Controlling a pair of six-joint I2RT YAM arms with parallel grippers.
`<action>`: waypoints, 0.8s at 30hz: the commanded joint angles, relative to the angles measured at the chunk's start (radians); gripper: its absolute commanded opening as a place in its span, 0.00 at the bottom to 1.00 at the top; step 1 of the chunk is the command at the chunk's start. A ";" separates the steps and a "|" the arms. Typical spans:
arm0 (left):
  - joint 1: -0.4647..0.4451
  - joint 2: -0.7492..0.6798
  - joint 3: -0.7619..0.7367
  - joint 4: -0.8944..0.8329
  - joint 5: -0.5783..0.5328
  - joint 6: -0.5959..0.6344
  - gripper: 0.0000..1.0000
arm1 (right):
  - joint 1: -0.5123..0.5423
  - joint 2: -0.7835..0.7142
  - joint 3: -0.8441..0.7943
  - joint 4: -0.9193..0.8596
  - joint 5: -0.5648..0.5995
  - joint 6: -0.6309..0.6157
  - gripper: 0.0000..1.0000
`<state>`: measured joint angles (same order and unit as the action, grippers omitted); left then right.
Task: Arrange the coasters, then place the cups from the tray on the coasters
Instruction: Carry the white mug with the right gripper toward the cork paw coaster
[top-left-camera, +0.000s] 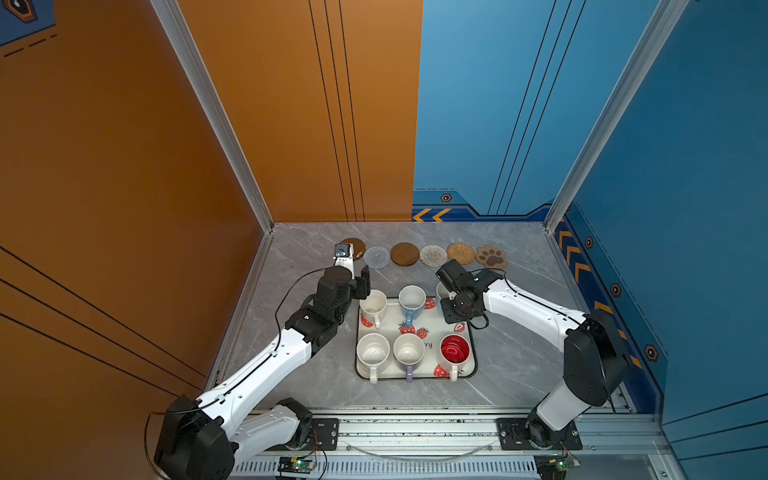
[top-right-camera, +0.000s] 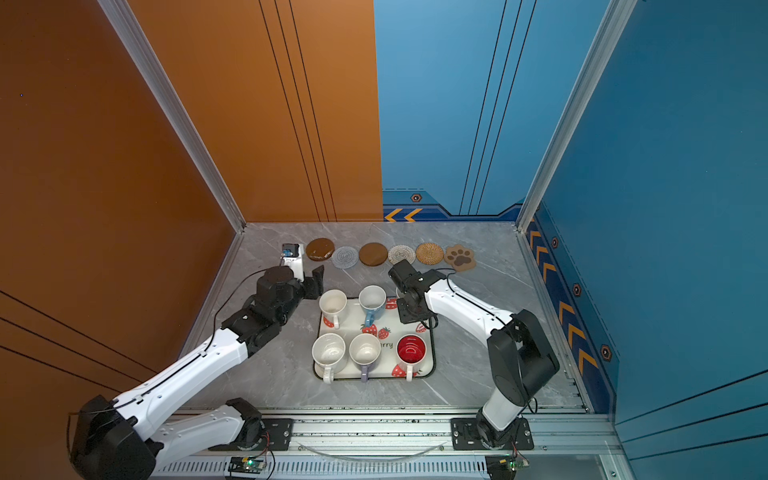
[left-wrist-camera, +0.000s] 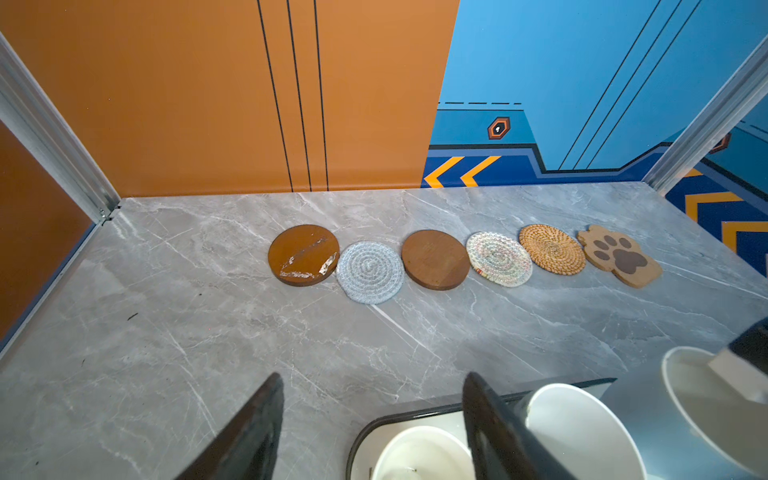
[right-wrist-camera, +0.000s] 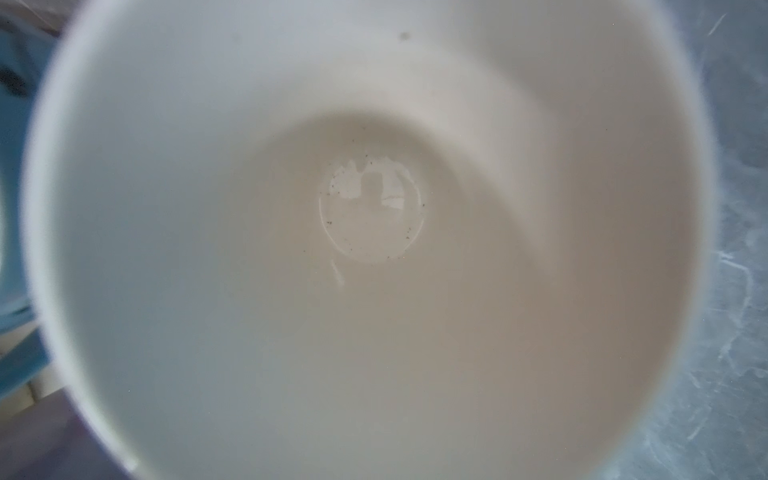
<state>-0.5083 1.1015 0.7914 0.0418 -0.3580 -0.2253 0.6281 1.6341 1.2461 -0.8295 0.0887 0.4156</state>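
Observation:
Six coasters lie in a row at the back: a brown disc (left-wrist-camera: 303, 254), a grey spiral (left-wrist-camera: 370, 272), a brown disc (left-wrist-camera: 435, 258), a cream spiral (left-wrist-camera: 498, 258), a rattan round (left-wrist-camera: 552, 248) and a paw print (left-wrist-camera: 619, 255). On the tray (top-left-camera: 430, 320) stand a white cup (top-left-camera: 373, 305), a light blue cup (top-left-camera: 411, 301), a speckled cup (top-left-camera: 372, 351), a lavender cup (top-left-camera: 408, 351) and a red-inside cup (top-left-camera: 455, 351). My left gripper (left-wrist-camera: 372, 382) hangs open by the tray's back left corner. My right gripper (top-left-camera: 449, 286) is right over another light blue cup (right-wrist-camera: 374, 249), with its fingers hidden.
Orange and blue walls close the grey marble table (top-left-camera: 299, 257) at the back and on both sides. A rail with both arm bases runs along the front edge. The coaster row lies just behind both grippers.

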 joint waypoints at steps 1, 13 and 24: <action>0.034 -0.020 -0.009 0.006 0.013 0.000 0.69 | -0.007 -0.051 0.072 -0.042 0.066 -0.020 0.00; 0.060 -0.085 -0.036 0.001 0.044 -0.050 0.68 | -0.191 -0.023 0.271 -0.068 -0.065 -0.126 0.00; 0.083 -0.091 -0.066 0.015 0.047 -0.051 0.68 | -0.360 0.161 0.522 -0.084 -0.085 -0.150 0.00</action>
<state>-0.4366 1.0039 0.7372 0.0494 -0.3214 -0.2626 0.3058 1.7584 1.6909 -0.9146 0.0025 0.2871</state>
